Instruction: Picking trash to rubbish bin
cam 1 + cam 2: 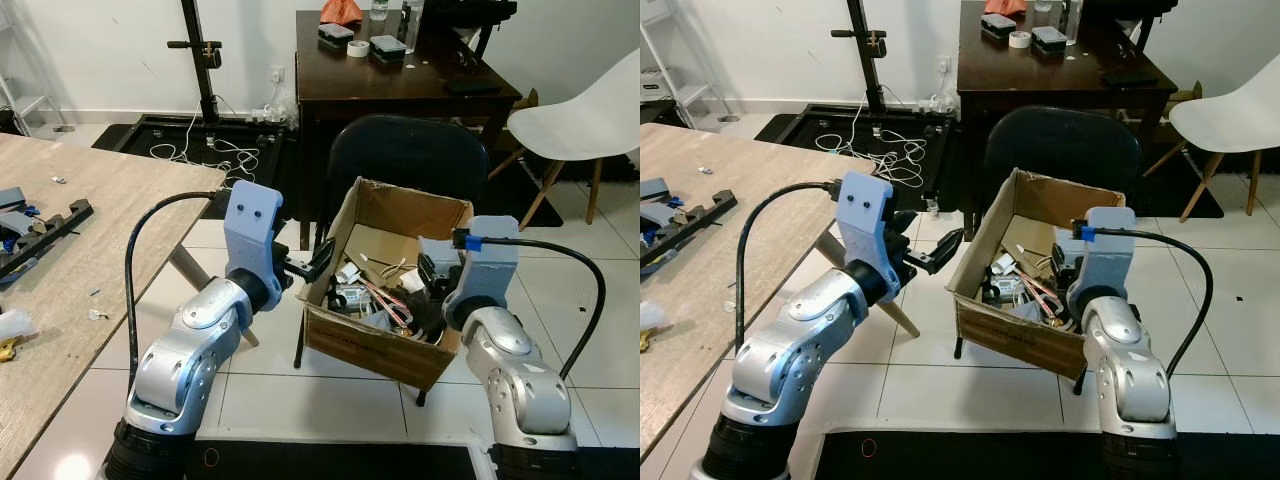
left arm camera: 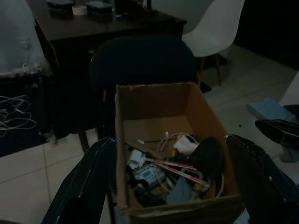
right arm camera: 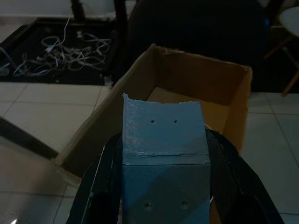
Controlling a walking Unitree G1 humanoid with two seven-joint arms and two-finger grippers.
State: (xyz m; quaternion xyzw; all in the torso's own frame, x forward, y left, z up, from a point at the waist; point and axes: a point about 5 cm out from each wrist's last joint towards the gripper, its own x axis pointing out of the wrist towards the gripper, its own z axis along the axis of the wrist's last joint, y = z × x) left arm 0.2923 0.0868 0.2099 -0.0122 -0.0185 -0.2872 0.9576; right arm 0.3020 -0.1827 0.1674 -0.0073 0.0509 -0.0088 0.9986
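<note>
An open cardboard box [image 1: 385, 348] full of mixed trash rests on a black chair [image 1: 410, 150]. My left gripper [image 1: 310, 262] hovers just outside the box's left wall, open, with nothing between its fingers [image 2: 93, 177]. My right gripper [image 1: 432, 280] hangs over the right side of the box. In the right wrist view it is shut on a blue-grey block [image 3: 163, 135] with a ragged top edge, and the box [image 3: 196, 84] lies beyond the block. Wrappers, cables and dark scraps [image 2: 168, 168] lie inside the box.
A wooden table [image 1: 90, 220] with tools stands at my left. Behind the box are a dark desk [image 1: 400, 85] and a white chair [image 1: 580, 120]. Loose white cables [image 1: 230, 150] and a black stand base lie on the floor at the back left.
</note>
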